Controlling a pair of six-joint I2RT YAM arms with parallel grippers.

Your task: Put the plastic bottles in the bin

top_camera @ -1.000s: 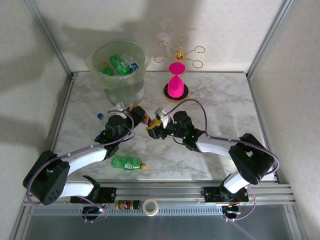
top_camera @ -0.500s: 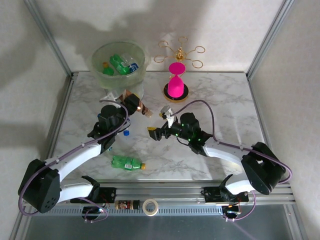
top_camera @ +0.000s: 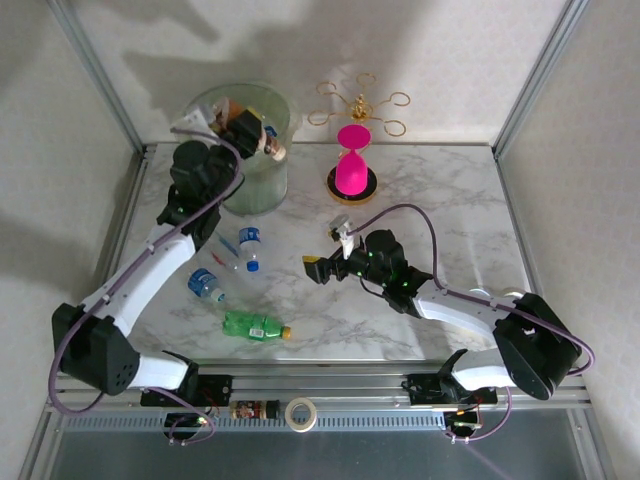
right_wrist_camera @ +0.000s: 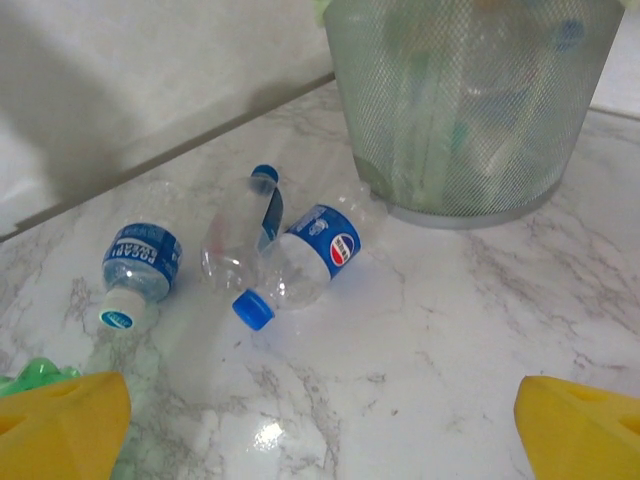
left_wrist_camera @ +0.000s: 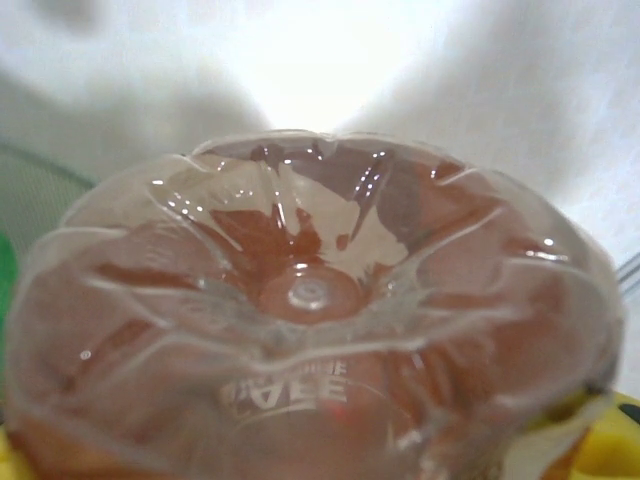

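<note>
A marble counter (top_camera: 440, 210) sits inside an aluminium frame, with pale walls behind it and a rail along its near edge. The bin (top_camera: 262, 185) stands in the 11 o'clock corner, its wall close to the left rail and the back edge. The left fingers (top_camera: 245, 128) hang above the bin's mouth, closed round the middle of a brown bottle (top_camera: 270, 149) held at a tilt. In the left wrist view the ribbed base of that bottle faces the lens.

The right fingers (top_camera: 326, 248) hover low near the counter's centre, spread wide with nothing between them, pointing toward 10 o'clock. Ahead of them, around 9 o'clock, a blue-labelled bottle (right_wrist_camera: 310, 255) and a clear bottle (right_wrist_camera: 238, 235) lie touching, just beside the foot of the bin. A white-capped bottle (right_wrist_camera: 138, 268) lies apart from that pair, nearer 8 o'clock and the left rail. A green bottle (top_camera: 255, 325) lies on its side at 7 o'clock, near the front edge. Green and blue bottle shapes show through the bin's netted wall.

A pink hourglass (top_camera: 352, 170) stands at 12 o'clock, and a gold wire stand (top_camera: 358, 105) is behind it at the back edge. Bare marble runs from 1 round to 5 o'clock, between the right arm and the right-hand rail. A tape roll (top_camera: 300, 413) rests on the near rail at 6 o'clock.
</note>
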